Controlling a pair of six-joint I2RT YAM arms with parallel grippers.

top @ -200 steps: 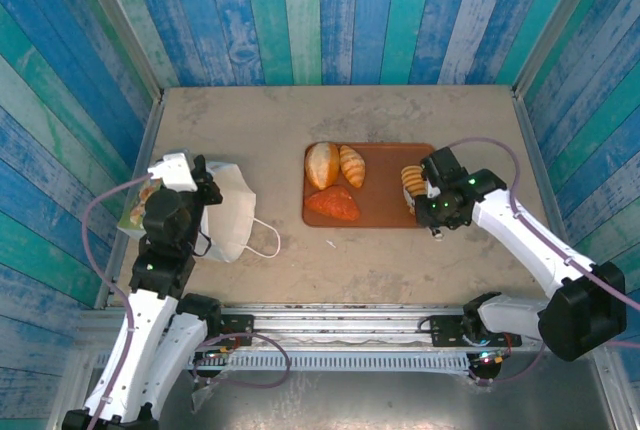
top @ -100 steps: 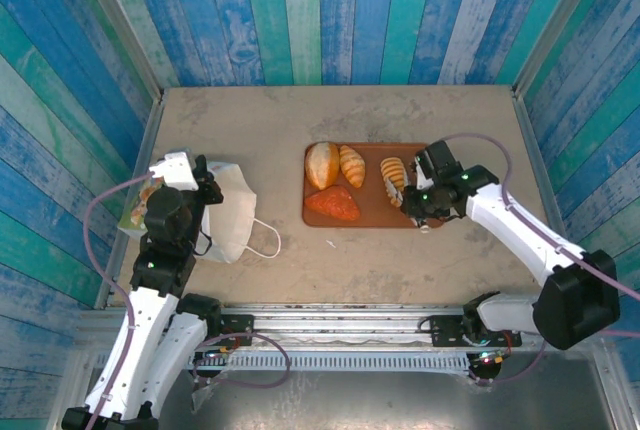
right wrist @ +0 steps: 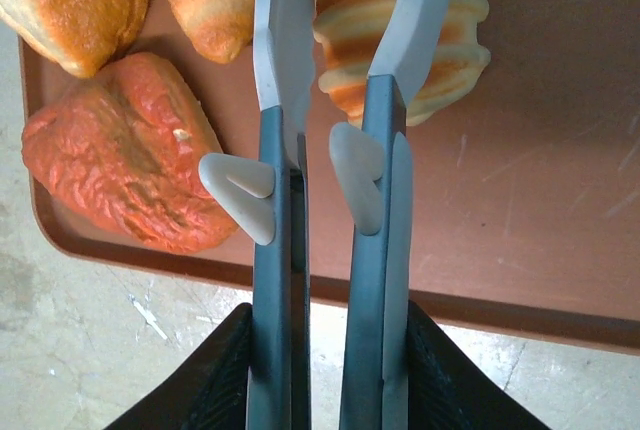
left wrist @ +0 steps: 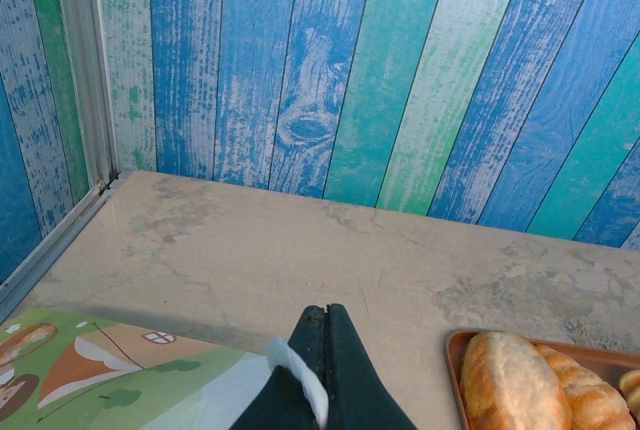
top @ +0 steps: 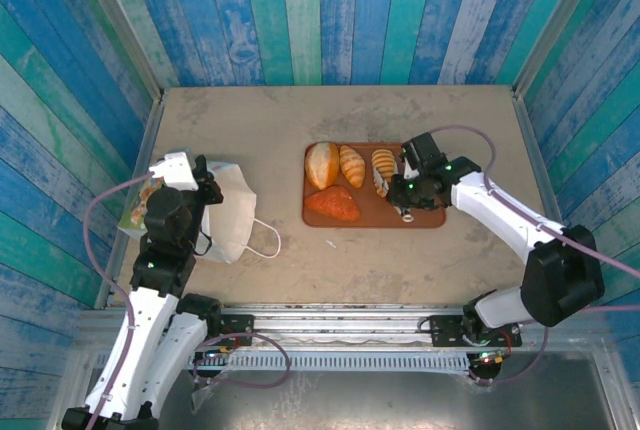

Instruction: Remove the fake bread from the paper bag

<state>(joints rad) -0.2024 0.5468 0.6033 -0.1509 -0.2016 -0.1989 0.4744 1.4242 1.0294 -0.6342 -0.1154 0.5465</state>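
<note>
The white paper bag (top: 229, 212) lies at the left of the table, its green printed side (left wrist: 110, 380) toward the wall. My left gripper (top: 197, 178) is shut on a white edge of the bag (left wrist: 300, 380); its closed tips (left wrist: 327, 312) point at the back wall. Three pieces of fake bread rest on the brown tray (top: 420, 218): a round roll (top: 322, 164), a croissant (top: 352, 165) and an orange triangular piece (top: 332, 204). My right gripper (top: 394, 183) is shut on a ridged loaf (right wrist: 400, 40), held just over the tray (right wrist: 520, 190) beside the croissant (right wrist: 205, 0).
Blue and green plank walls enclose the table on three sides. A metal rail runs along the near edge by the arm bases. The bag's cord handle (top: 266, 240) loops out onto the bare tabletop between bag and tray.
My right gripper has carried the ridged loaf leftward from the tray's right end to a spot beside the croissant. The left gripper and bag have stayed put.
</note>
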